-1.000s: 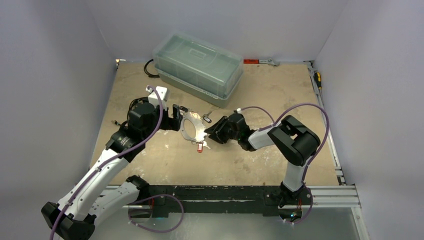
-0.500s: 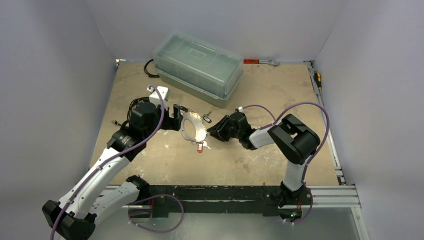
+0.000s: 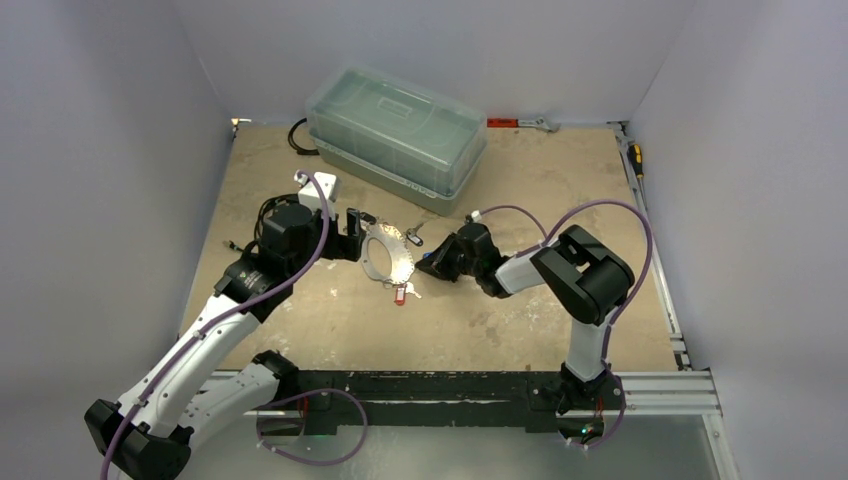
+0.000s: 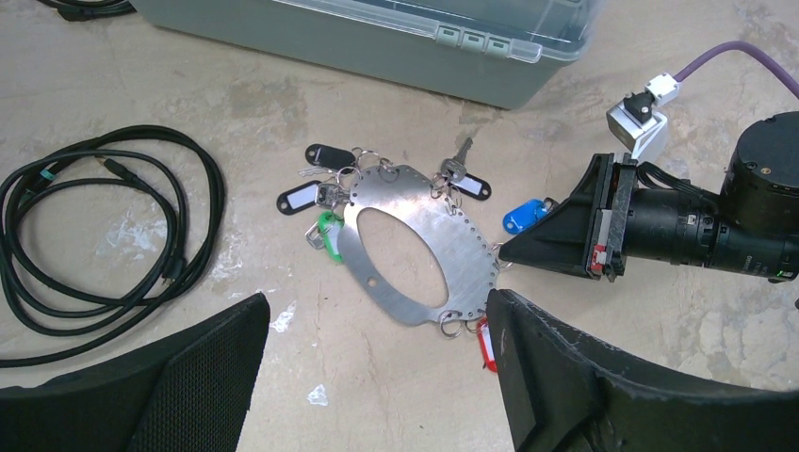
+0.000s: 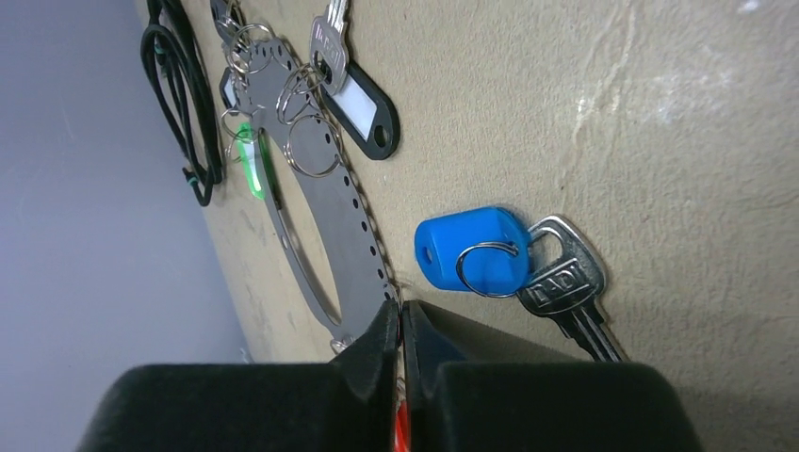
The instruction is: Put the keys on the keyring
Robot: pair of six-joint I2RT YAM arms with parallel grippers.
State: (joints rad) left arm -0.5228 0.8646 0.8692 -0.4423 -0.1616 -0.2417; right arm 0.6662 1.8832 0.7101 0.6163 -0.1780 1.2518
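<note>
At the bottom of the top view a black rail (image 3: pixel 440 385) carries both arm bases. Above it spreads a tan table (image 3: pixel 520 320), scuffed and blotched with pale stains. Plain grey walls (image 3: pixel 100 150) box it in on three sides.

Mid-frame, the keyring (image 3: pixel 386 256) lies flat on the table between the two grippers. The left gripper (image 3: pixel 354 236) hangs by its left edge, jaws wide, nothing in them. The right gripper (image 4: pixel 505 252) comes in low from the right with its jaws pressed together and its tip touching the keyring's rim. Whether it pinches anything I cannot tell.

Keys (image 4: pixel 325 193) with black, green and red tags hang from small rings round the rim. A blue key (image 5: pixel 471 250) lies loose on the table, just beside the rim and the right gripper. A coiled cable (image 4: pixel 104 235) lies at the left of the left wrist view.

Farther back, upper centre, stands a lidded clear box (image 3: pixel 395 135). To its right a red-handled tool (image 3: pixel 520 123) lies along the far wall.
</note>
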